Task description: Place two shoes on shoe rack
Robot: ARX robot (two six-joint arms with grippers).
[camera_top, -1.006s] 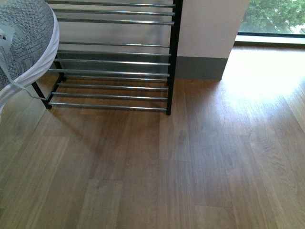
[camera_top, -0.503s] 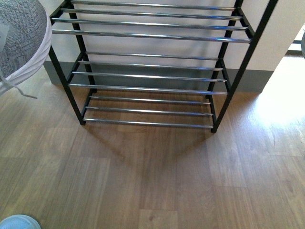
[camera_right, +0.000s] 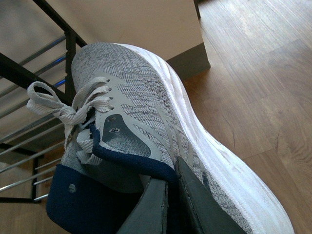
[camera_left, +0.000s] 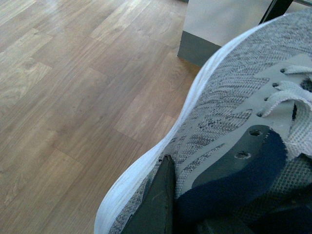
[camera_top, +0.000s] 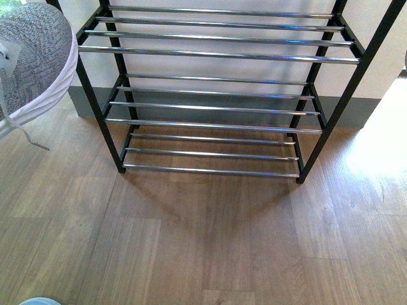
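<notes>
The shoe rack (camera_top: 216,57) stands against the wall straight ahead, its chrome rods bare in all three visible tiers. One grey knit sneaker (camera_top: 35,57) hangs at the upper left of the front view, a lace dangling below it. In the left wrist view my left gripper (camera_left: 178,190) is shut on this sneaker's (camera_left: 234,112) navy collar, one dark finger (camera_left: 158,200) outside the knit. My right gripper (camera_right: 173,185) is shut on the collar of the other grey sneaker (camera_right: 141,97), held up close to the rack's black frame (camera_right: 29,73).
Wooden plank floor (camera_top: 210,241) spreads in front of the rack. A pale blue slipper (camera_top: 38,301) just shows at the bottom left edge. White wall with a grey skirting (camera_top: 210,95) runs behind the rack; bright light falls on the floor at the right.
The front view has swung so that the whole rack now sits centred instead of at the left. The held sneaker stays at the upper left. The blue slipper is now almost out of view.
</notes>
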